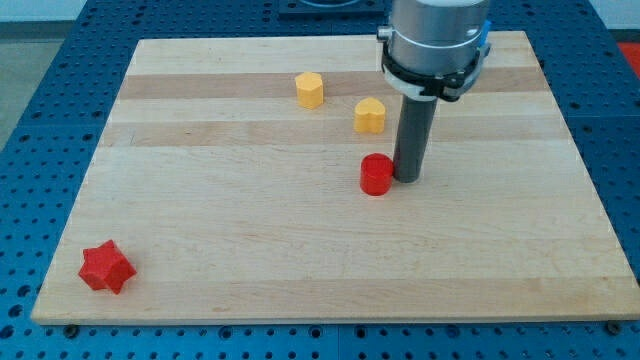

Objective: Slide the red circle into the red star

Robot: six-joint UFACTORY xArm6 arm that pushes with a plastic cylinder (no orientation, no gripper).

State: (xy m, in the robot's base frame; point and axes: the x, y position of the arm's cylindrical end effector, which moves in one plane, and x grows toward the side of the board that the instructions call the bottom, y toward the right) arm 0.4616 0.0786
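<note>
Pale wood-plank desk (300,260) w/ visible grain, sitting on a blue perforated base (30,120). No pincer on this rig: my tip (409,179), end of a dark rod, sits just right of the red circle (376,174), touching or nearly so, w/ the red star (106,267) well apart at view's bottom-left corner. Two matte yellow blocks up top: hexagon-ish one (310,89) and heart-ish one (369,116).

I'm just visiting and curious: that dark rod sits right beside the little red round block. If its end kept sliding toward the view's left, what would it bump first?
Most likely the red circle: my tip sits right at its right-hand side, touching or nearly so. Both yellow blocks lie nearer the view's top, off that line.
</note>
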